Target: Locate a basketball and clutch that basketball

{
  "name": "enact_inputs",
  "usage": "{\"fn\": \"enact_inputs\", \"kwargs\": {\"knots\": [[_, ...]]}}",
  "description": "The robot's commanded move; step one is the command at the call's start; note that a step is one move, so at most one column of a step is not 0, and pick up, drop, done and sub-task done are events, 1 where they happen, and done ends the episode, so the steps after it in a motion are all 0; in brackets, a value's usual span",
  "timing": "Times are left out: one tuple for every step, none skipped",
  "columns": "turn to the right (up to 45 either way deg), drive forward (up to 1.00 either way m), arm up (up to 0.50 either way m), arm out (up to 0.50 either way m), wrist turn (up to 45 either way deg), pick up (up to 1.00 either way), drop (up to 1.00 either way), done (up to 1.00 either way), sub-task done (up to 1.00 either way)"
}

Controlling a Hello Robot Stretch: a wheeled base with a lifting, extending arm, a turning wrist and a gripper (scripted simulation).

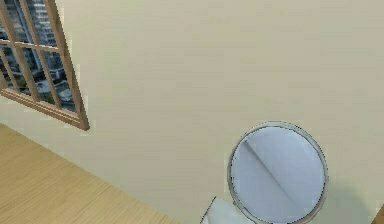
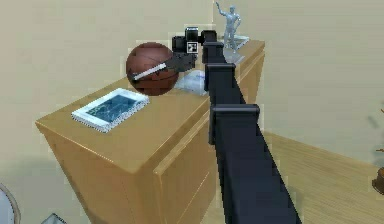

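Observation:
A brown-orange basketball [image 2: 150, 60] shows above the top of a wooden dresser [image 2: 150, 150] in the arm side view. The dark arm [image 2: 235, 130] rises from the bottom edge to it. My gripper [image 2: 152, 72] is at the ball, with one thin pale finger [image 2: 150, 73] lying across its front. The dresser top lies right behind and under the ball, so I cannot tell whether the gripper holds it or whether it rests on the wood.
A flat white-framed blue item [image 2: 110, 108] lies on the dresser's near end and a silver statue [image 2: 233, 28] stands at its far end. The forward view has a cream wall, a wood-framed window [image 1: 35, 60], a round mirror [image 1: 277, 172] and wooden floor [image 1: 50, 190].

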Motion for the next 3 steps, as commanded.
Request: {"fn": "enact_inputs", "kwargs": {"knots": [[0.0, 0.0, 0.0, 0.0, 3.0, 0.0, 0.0, 0.0, 0.0], [0.0, 0.0, 0.0, 0.0, 0.0, 1.0, 0.0, 0.0, 0.0], [0.0, 0.0, 0.0, 0.0, 0.0, 0.0, 0.0, 1.0, 0.0]]}}
